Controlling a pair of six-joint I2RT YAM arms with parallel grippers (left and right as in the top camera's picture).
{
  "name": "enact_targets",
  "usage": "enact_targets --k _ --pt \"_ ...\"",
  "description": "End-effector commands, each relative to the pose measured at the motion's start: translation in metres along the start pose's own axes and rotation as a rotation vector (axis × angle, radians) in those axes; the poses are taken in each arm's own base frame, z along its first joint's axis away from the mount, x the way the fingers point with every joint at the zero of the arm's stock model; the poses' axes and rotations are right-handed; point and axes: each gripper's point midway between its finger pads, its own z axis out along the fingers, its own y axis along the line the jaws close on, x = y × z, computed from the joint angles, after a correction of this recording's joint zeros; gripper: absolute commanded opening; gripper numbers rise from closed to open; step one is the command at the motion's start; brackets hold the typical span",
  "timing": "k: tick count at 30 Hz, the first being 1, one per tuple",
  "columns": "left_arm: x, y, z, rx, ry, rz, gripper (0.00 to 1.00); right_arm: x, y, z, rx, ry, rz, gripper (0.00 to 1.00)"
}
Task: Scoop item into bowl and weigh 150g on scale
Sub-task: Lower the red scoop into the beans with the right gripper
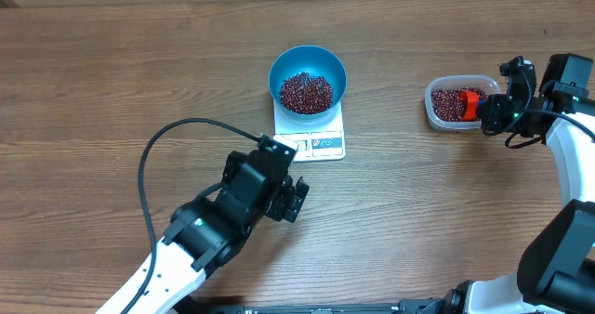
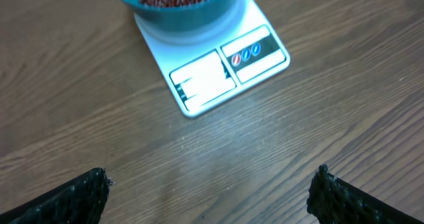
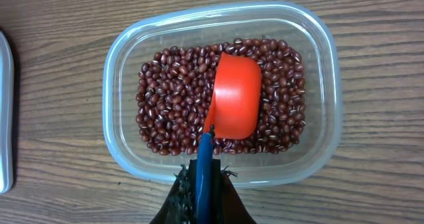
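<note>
The blue bowl [image 1: 308, 77] stands on the white scale [image 1: 316, 143] mid-table, with a pile of red-brown beans [image 1: 306, 92] inside; the same bowl [image 2: 182, 8] and scale [image 2: 218, 71] appear at the top of the left wrist view. More beans [image 3: 165, 111] lie in a clear plastic tub [image 3: 119, 58] at the right. My right gripper [image 3: 204, 184] is shut on the blue handle [image 3: 203, 177] of a scoop whose orange cup [image 3: 235, 105] rests upside down on those beans. My left gripper [image 2: 211, 187] is open over bare wood in front of the scale, holding nothing.
The tub [image 1: 460, 102] sits near the table's right side with my right arm [image 1: 558, 119] to the right of it. My left arm [image 1: 214, 230] and its black cable [image 1: 153, 156] cross the front left of the wooden table.
</note>
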Motion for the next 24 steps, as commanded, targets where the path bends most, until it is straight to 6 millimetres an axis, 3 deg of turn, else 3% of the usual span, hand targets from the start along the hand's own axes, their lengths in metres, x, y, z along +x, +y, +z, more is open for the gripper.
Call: enact_targets --k 1,5,14,24 --pt "0.009 0.001 0.012 -0.014 0.047 0.026 1.00 -0.004 0.004 0.003 -0.034 -0.003 -0.007 0.04" --pt "0.014 0.002 0.023 -0.035 0.079 0.039 1.00 -0.004 0.008 0.002 -0.055 -0.006 -0.005 0.04" --pt "-0.014 -0.001 0.029 -0.032 -0.029 0.014 1.00 -0.004 0.008 0.002 -0.056 -0.004 -0.005 0.04" --pt "-0.025 -0.003 0.028 -0.025 -0.076 0.004 1.00 -0.005 0.012 0.002 -0.081 -0.010 -0.004 0.04"
